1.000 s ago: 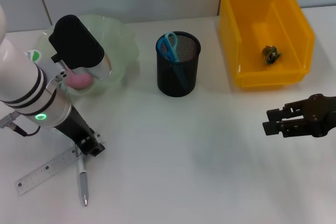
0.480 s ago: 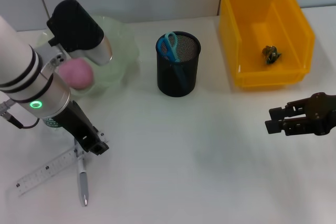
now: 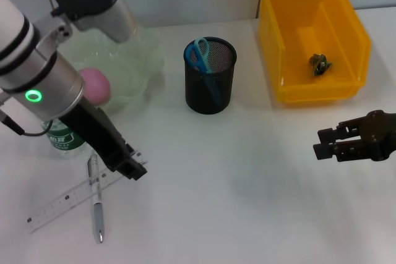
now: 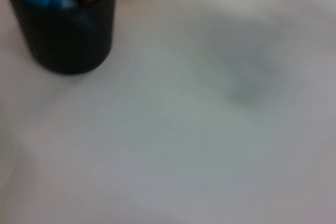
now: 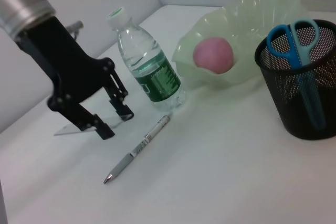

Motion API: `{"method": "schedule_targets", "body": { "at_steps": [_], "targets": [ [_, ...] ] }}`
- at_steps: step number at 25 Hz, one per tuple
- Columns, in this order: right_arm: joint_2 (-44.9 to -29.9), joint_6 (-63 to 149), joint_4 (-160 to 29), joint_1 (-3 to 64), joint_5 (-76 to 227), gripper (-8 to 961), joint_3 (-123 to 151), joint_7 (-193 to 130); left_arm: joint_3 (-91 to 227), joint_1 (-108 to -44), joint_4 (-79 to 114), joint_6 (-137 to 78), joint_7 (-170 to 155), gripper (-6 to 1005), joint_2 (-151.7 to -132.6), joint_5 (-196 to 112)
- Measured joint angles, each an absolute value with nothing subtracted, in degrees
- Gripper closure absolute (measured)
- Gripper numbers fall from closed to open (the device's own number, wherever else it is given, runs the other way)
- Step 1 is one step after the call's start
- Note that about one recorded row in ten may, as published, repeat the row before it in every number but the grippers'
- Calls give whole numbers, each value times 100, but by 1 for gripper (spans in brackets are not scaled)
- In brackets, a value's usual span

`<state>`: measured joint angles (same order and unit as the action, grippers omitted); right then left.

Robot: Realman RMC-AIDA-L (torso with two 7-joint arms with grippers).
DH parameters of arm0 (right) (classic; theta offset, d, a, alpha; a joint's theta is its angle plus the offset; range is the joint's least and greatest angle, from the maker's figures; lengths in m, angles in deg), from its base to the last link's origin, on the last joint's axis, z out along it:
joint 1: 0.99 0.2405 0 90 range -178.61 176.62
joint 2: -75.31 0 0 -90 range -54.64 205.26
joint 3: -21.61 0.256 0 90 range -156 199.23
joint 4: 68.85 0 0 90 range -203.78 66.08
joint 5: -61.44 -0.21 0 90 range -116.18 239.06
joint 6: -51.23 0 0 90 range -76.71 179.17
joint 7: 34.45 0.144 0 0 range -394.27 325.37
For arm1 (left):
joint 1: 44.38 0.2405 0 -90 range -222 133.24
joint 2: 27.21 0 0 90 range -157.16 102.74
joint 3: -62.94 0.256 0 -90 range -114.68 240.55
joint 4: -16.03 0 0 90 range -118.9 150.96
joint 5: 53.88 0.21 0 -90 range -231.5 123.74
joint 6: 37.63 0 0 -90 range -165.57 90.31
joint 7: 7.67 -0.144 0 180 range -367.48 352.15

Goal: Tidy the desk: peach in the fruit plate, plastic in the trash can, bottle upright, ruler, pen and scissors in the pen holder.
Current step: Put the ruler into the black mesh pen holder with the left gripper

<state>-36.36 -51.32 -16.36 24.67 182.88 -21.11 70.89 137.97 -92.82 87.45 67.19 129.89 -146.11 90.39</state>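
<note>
Head view: white desk (image 3: 235, 202) against a grey wall; one ruler (image 3: 68, 199), one pen (image 3: 96, 205). Left gripper (image 3: 133, 170) part closed, holding the ruler; right gripper (image 3: 318, 142) open, empty.

The left arm (image 3: 37, 69) is white and silver with black rings, a green light and a thin cable. Both grippers are black.
</note>
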Motion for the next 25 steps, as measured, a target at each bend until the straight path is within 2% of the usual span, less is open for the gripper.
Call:
{"method": "schedule_targets", "body": {
  "at_steps": [14,25],
  "targets": [
    [-3590,-5150,-1641,2434,18442,430,-2121,7080,12489,-9964,8911,7402,13036,575,-14592,7527],
    [-3586,-5176,-1638,2414,18566,428,-2110,7082,12139,-9763,8922,6664,12607,567,-14568,6229]
  ]
}}
